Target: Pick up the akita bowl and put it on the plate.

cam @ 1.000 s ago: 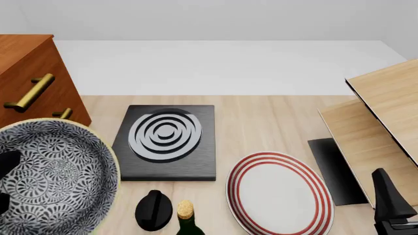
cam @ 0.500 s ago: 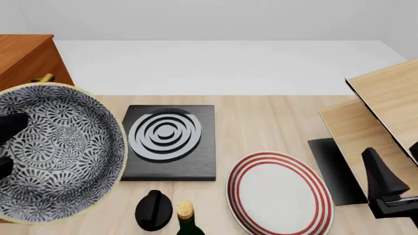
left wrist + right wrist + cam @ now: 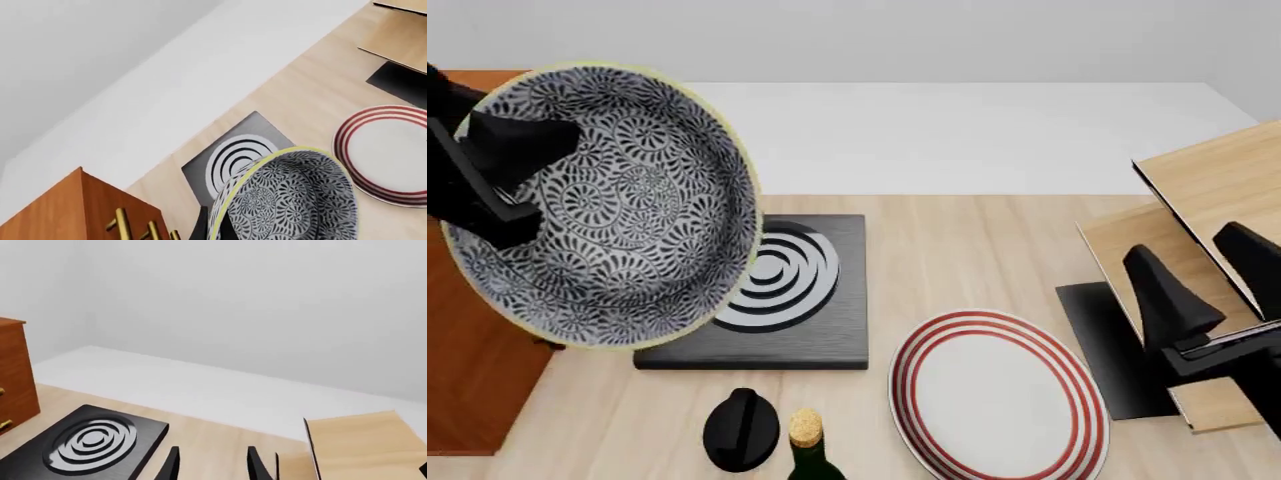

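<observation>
wall (image 3: 267, 300): plain pale grey
table (image 3: 961, 250): light wood
cabinet (image 3: 60, 210): reddish-brown, brass handles
far counter (image 3: 961, 135): white

The front view looks down from above the table (image 3: 961, 250). Both wrist views (mounted behind the fingers) share the black slab (image 3: 230, 157) (image 3: 90, 440) with it.

place: simulated kitchen | cues: stove slab (image 3: 761, 295), plate (image 3: 998, 393), bottle (image 3: 810, 446)
</observation>
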{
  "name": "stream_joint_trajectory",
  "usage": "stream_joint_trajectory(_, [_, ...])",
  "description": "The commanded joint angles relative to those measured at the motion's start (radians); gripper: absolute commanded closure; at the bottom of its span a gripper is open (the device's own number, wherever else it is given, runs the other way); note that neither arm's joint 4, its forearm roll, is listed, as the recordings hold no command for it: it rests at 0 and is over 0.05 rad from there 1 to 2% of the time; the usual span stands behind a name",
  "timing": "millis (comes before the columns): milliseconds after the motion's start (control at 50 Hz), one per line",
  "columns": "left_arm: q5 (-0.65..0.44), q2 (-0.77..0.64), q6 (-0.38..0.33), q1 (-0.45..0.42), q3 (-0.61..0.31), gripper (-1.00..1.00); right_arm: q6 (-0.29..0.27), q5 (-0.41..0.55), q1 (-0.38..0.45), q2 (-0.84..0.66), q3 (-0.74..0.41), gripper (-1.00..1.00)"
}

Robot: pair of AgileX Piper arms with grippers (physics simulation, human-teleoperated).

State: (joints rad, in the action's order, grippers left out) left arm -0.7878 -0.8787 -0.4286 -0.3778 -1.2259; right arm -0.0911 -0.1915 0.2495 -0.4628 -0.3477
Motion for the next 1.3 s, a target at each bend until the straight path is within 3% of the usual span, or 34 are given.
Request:
stream_joint_trajectory(20, [0.03,-0.095,-0.017,-0.086,0.016,1.0,0.009,-0.054,0.065,-0.08,-0.034,-1.0])
stream_joint_trajectory(220, [0.054,-0.206,-0.037,-0.149,-0.105,1.0,0.02,-0.064,0.122,-0.113,-0.064,-1.0])
stream_joint_trajectory(320, [0.104,-0.246,-0.08,-0.158,-0.122,1.0,0.024,-0.069,0.13,-0.116,-0.067,-1.0])
stream_joint_trajectory(400, [0.116,-0.297,-0.074,-0.209,-0.157,1.0,0.021,-0.077,0.137,-0.134,-0.072,-1.0])
stream_joint_trajectory(620, [0.124,-0.356,-0.111,-0.249,-0.227,1.0,0.021,-0.099,0.143,-0.163,-0.078,-1.0])
stream_joint_trajectory(1300, [0.182,-0.477,-0.165,-0.368,-0.289,1.0,0.049,-0.226,0.257,-0.301,-0.104,-1.0])
